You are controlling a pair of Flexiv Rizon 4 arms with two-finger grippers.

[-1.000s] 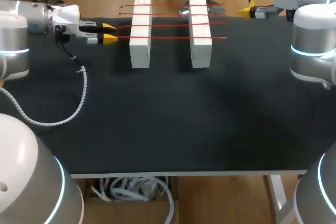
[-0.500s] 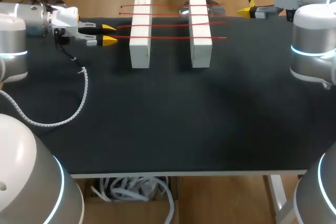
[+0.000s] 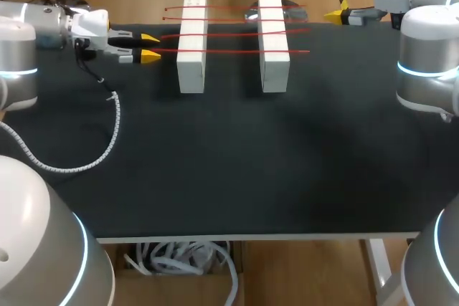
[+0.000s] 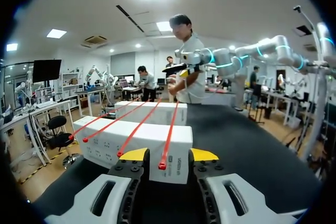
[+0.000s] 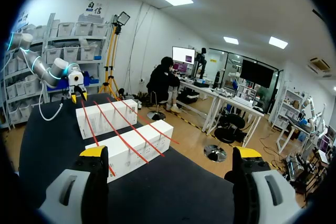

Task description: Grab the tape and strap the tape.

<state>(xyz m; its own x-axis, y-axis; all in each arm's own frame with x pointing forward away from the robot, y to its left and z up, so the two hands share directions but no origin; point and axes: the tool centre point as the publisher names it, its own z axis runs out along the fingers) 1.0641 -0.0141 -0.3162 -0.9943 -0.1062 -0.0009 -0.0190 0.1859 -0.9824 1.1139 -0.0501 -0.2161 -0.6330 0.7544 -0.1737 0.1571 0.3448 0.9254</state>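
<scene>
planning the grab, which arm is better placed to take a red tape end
Left. The left gripper is open just short of the ends of the red tapes, one end lined up between its fingers. The right gripper hangs open near the far right corner, well apart from the tapes.

Bright, even overhead light; soft shadows beside white blocks (image 3: 192, 62) on black table (image 3: 229, 170).

Nothing here can be read. The left white block (image 4: 137, 139) carries rows of small dark marks on its long side and a short line of print near one end of that same side, all too small to make out.
</scene>
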